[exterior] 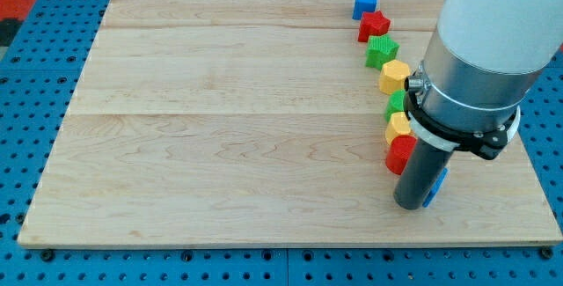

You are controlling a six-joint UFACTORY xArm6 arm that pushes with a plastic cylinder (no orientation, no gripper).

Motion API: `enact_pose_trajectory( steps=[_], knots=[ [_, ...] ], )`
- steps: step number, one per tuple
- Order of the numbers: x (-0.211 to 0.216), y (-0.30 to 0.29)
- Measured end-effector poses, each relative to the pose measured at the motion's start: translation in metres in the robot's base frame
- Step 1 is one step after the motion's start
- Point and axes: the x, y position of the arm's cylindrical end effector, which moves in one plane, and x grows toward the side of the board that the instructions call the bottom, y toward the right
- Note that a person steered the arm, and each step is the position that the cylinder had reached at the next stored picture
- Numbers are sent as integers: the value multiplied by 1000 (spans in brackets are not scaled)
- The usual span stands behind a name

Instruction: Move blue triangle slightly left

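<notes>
One arm comes down from the view's top right, its broad white and grey body filling that corner and ending in a straight dark rod that stands upright on the pale wooden counter (229, 128). No fingers belong to this arm, so nothing opens or clamps; the rod simply rests its lower end on the wood. My tip (411, 205) sits near the counter's bottom right, just below and to the right of a red block (400, 154) whose shape I cannot make out.

Pressed against the rod's right side is a small blue block (436, 186), mostly hidden behind the rod, with only a thin sliver showing; this looks like the blue triangle, though its shape cannot be confirmed from here. It touches or very nearly touches the rod.

Seven other blocks run in a curved line from the view's top down toward my tip. At the top is a blue square-ish block (365, 3), then a red star-like block (373, 25), a green ridged block (382, 51), and a yellow hexagon-like block (394, 76). Below that, a green block (397, 102) and a yellow block (398, 127) are partly covered by the arm's body, and the red block closes the line. Each neighbour touches or sits just beside the next.
</notes>
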Motion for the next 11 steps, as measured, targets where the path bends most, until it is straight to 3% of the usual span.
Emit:
enact_pose_trajectory(
  steps=[4,6,7,8,9,11],
  knots=[
    [6,-14],
    [30,-14],
    [43,20],
    [13,87],
    [-15,39],
    [-34,-127]
  ],
)
